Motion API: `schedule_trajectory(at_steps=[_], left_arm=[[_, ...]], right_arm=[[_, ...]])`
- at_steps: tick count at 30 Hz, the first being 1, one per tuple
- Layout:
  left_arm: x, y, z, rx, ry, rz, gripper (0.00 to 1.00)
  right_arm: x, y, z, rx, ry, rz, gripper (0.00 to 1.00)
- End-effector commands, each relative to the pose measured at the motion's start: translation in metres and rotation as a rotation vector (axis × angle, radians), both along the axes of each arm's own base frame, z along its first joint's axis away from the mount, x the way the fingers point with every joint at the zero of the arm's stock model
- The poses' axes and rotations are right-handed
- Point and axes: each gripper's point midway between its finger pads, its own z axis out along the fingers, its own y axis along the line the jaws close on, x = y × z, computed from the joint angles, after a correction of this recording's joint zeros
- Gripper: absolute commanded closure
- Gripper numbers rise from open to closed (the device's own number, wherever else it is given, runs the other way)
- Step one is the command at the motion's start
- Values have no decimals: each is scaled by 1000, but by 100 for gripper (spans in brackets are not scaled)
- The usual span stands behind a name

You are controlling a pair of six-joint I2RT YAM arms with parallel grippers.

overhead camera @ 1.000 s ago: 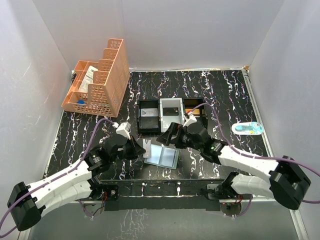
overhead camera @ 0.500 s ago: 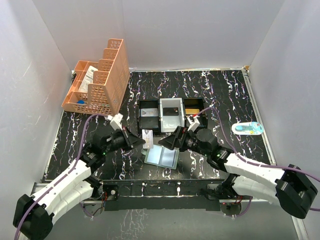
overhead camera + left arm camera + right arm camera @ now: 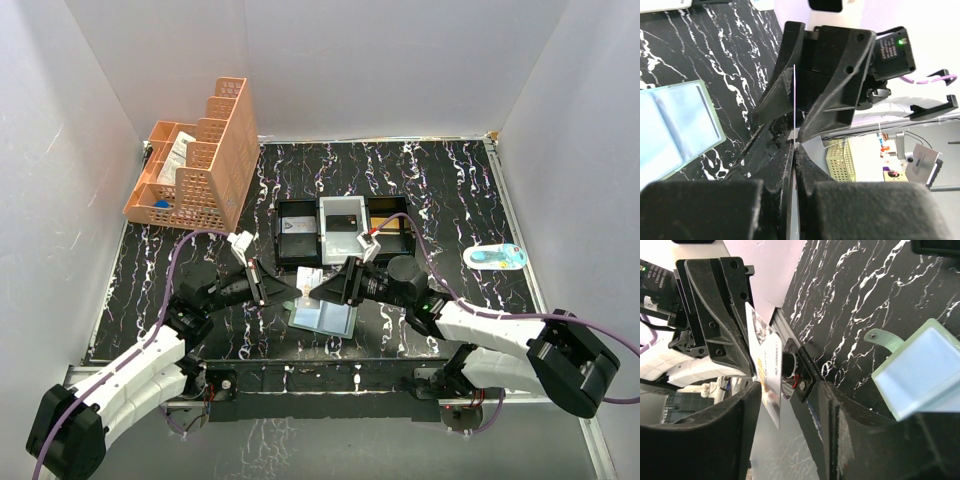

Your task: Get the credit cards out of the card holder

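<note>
**A:** Grey-green outside, pale blue lining up. The card holder (image 3: pixel 325 318) lies opened flat on the marbled table (image 3: pixel 450 190), just ahead of your arm bases. Its small tab (image 3: pixel 879 338) pokes out from one edge. Nothing pins it down.

**B:** How will it behave?

**A:** I judge it light, with a slick lining. It will probably skate if you drag anything across it. Press on a flat panel or the tab edge, not the fold.

**B:** And the card?

**A:** Just above the holder, the credit card (image 3: pixel 769 385) is held roughly flat in the air. Your left gripper (image 3: pixel 285 288) has its fingers pressed together on one end. Your right gripper (image 3: pixel 325 290) straddles the other end, jaws partly apart with a gap showing. No pinch there yet.

**B:** Where should I take hold?

**A:** It looks like thin, stiff, glossy plastic, almost weightless. Seat your right pads on the flat faces, well in from the rim. A corner hold would likely let it pivot. Free the left only once the right is seated.

**B:** Beyond that?

**A:** The three-compartment tray (image 3: pixel 279 240) sits just behind your grippers. I can't tell whether more cards remain in the holder's pockets.
</note>
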Motion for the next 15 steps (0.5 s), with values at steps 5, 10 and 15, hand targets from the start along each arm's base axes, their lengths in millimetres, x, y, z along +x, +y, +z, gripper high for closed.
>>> schedule_trajectory(at_steps=[5, 10, 15], left_arm=[[-11, -3, 20, -74, -51, -69, 100], [-13, -4, 21, -80, -49, -88, 100], [-13, -4, 21, -77, -48, -86, 100]], right_arm=[[-8, 11, 58, 193, -109, 89, 64], [-8, 10, 57, 193, -116, 94, 73], [-11, 7, 60, 216, -125, 99, 82]])
